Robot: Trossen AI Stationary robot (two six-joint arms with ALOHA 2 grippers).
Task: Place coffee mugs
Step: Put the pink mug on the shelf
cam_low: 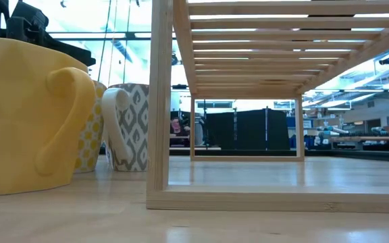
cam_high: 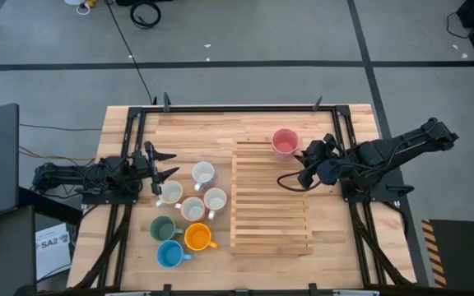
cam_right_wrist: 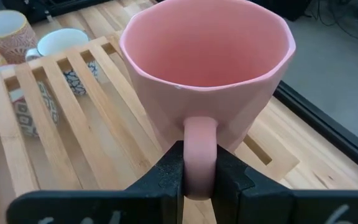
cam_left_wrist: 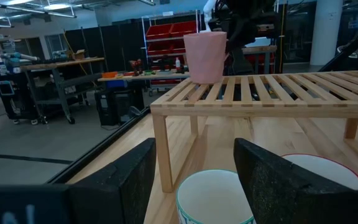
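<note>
A pink coffee mug [cam_high: 285, 141] stands upright at the far right corner of the slatted wooden rack [cam_high: 270, 215], with my right gripper [cam_high: 302, 153] shut on its handle. Several other coffee mugs stand on their bases on the table left of the rack: white ones [cam_high: 203, 173], a green one [cam_high: 164, 228], an orange one [cam_high: 197, 238] and a blue one [cam_high: 169, 254]. My left gripper [cam_high: 160, 169] waits open at the table's left, just left of the white mugs. A white mug [cam_left_wrist: 215, 196] shows beyond its fingers, untouched. My right gripper pinches the pink mug's handle [cam_right_wrist: 199, 146] between its two fingers [cam_right_wrist: 166, 174], one on each flat side of the loop. The fingers come from the table's right, slanting down. The mug is upright with its base [cam_left_wrist: 205, 79] at the rack's top; whether it rests there I cannot tell.
The rack's slatted top [cam_left_wrist: 272, 87] stands on legs above the table, with open room under it [cam_low: 248, 169]. Black frame rails [cam_high: 130, 140] run along the table's left and right sides. A patterned mug [cam_low: 130, 125] stands close to the rack's near left leg [cam_low: 161, 101].
</note>
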